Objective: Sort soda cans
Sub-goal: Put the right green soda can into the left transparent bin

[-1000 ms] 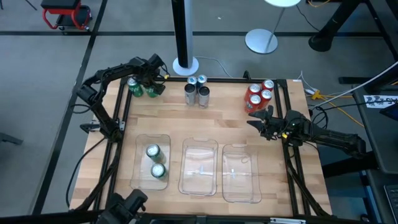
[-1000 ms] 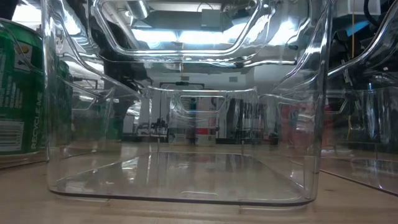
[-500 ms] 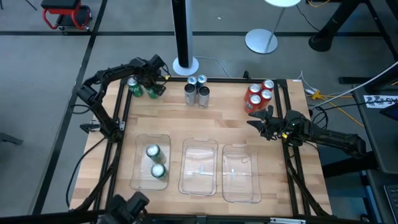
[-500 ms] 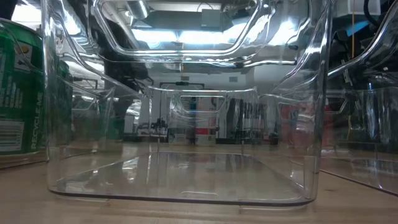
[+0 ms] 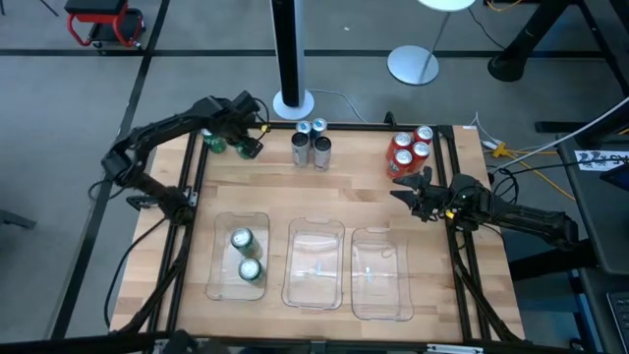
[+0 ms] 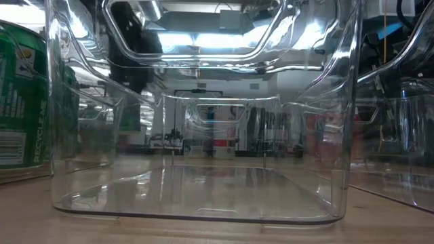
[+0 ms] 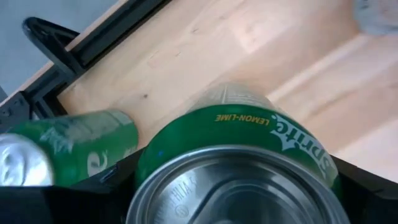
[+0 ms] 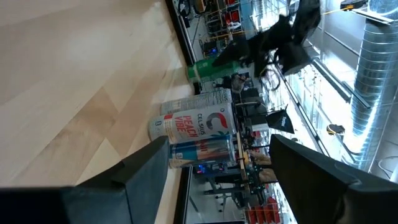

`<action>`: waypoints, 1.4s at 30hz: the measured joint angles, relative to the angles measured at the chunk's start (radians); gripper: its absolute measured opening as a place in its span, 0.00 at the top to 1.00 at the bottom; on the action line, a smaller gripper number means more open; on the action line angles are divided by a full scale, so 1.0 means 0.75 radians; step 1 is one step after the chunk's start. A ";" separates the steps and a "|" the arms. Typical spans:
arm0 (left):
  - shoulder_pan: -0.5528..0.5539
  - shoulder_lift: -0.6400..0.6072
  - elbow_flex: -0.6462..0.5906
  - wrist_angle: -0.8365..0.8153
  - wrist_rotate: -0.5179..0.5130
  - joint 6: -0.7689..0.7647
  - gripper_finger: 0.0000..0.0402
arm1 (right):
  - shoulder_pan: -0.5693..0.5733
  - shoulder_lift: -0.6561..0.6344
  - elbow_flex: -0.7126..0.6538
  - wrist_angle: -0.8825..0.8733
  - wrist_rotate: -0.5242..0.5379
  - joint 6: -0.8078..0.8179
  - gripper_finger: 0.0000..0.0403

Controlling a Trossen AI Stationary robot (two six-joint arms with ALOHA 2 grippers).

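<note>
High view: left tool point(image 5: 243, 141) around green can point(image 5: 242, 144), far-left corner.

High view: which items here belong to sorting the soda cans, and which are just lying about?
Job:
- green cans, one in the left end effector
- two green cans in the left tray
- silver cans
- red cans
- middle tray, right tray

Lying about:
- red cart
- round lamp base
</note>
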 joint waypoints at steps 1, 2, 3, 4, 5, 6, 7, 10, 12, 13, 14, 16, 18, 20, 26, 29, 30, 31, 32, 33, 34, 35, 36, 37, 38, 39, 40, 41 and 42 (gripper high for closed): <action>-0.017 -0.035 0.000 -0.011 -0.002 -0.017 0.25 | 0.000 0.000 0.000 0.000 0.000 0.000 0.31; -0.037 -0.066 0.002 -0.023 -0.002 -0.031 0.25 | 0.000 0.000 0.000 0.000 0.000 0.000 0.31; -0.057 -0.094 0.011 -0.044 -0.004 -0.059 0.25 | 0.000 0.000 0.000 0.000 0.000 0.000 0.31; -0.079 -0.120 0.021 -0.064 -0.005 -0.083 0.25 | -0.001 0.000 0.000 0.001 0.000 0.000 0.31; -0.106 -0.144 0.033 -0.082 -0.005 -0.109 0.25 | 0.000 0.000 -0.001 0.003 0.000 0.000 0.31; -0.137 -0.165 0.049 -0.099 -0.005 -0.134 0.25 | 0.000 0.000 -0.001 0.004 0.000 0.000 0.31; -0.170 -0.183 0.069 -0.112 -0.005 -0.161 0.25 | 0.000 0.000 -0.001 0.004 0.003 0.000 0.31; -0.276 -0.229 0.130 -0.146 -0.004 -0.233 0.25 | -0.001 0.000 -0.001 0.004 0.021 0.000 0.31; -0.359 -0.242 0.180 -0.177 -0.004 -0.273 0.25 | 0.000 0.000 -0.001 0.005 0.021 0.000 0.31; -0.401 -0.243 0.203 -0.192 -0.004 -0.296 0.25 | 0.000 0.000 -0.001 0.005 0.021 0.000 0.31; -0.447 -0.243 0.229 -0.210 -0.005 -0.312 0.25 | 0.000 0.000 -0.001 0.005 0.021 0.000 0.31; -0.531 -0.240 0.268 -0.243 -0.004 -0.362 0.25 | 0.000 0.000 -0.001 0.005 0.021 0.000 0.31; -0.616 -0.239 0.297 -0.249 -0.003 -0.414 0.25 | 0.000 0.000 -0.001 0.005 0.021 0.000 0.31; -0.702 -0.238 0.317 -0.255 -0.003 -0.474 0.25 | 0.000 0.000 -0.001 0.006 0.021 0.000 0.31; -0.926 -0.238 0.370 -0.391 -0.003 -0.661 0.25 | 0.000 0.000 -0.001 0.006 0.021 0.000 0.31; -1.030 -0.238 0.372 -0.442 -0.003 -0.769 0.25 | 0.000 0.000 -0.001 0.006 0.021 0.000 0.31; -1.061 -0.238 0.372 -0.467 -0.003 -0.809 0.25 | 0.000 0.000 -0.001 0.006 0.021 0.000 0.31; -1.092 -0.238 0.372 -0.488 -0.003 -0.847 0.25 | -0.001 0.000 -0.001 0.007 0.021 0.000 0.31; -1.123 -0.238 0.372 -0.503 -0.003 -0.884 0.25 | 0.000 0.000 -0.001 0.007 0.021 0.000 0.31; -1.152 -0.238 0.372 -0.516 -0.003 -0.920 0.25 | 0.000 0.000 -0.001 0.007 0.021 0.000 0.31; -1.183 -0.238 0.372 -0.531 -0.003 -0.952 0.25 | 0.000 0.000 -0.001 0.007 0.021 0.000 0.31; -1.215 -0.238 0.372 -0.548 -0.004 -0.984 0.25 | 0.000 0.000 -0.001 0.007 0.021 0.000 0.31; -1.245 -0.239 0.372 -0.560 -0.004 -1.021 0.25 | 0.000 0.000 -0.001 0.007 0.021 0.000 0.31; -1.272 -0.239 0.372 -0.573 -0.004 -1.063 0.25 | 0.000 0.000 -0.001 0.007 0.021 0.000 0.31; -1.300 -0.239 0.372 -0.588 -0.004 -1.101 0.25 | 0.000 0.000 -0.001 0.007 0.021 0.000 0.31; -1.327 -0.239 0.372 -0.607 -0.003 -1.141 0.25 | -0.001 0.000 -0.001 0.007 0.021 0.000 0.31; -1.356 -0.239 0.372 -0.627 -0.003 -1.185 0.25 | -0.001 0.000 -0.001 0.007 0.021 0.000 0.31; -1.387 -0.239 0.372 -0.645 -0.003 -1.230 0.25 | 0.000 0.000 -0.001 0.007 0.021 0.000 0.31; -1.419 -0.240 0.372 -0.658 -0.004 -1.274 0.25 | 0.000 0.000 -0.001 0.007 0.021 0.000 0.31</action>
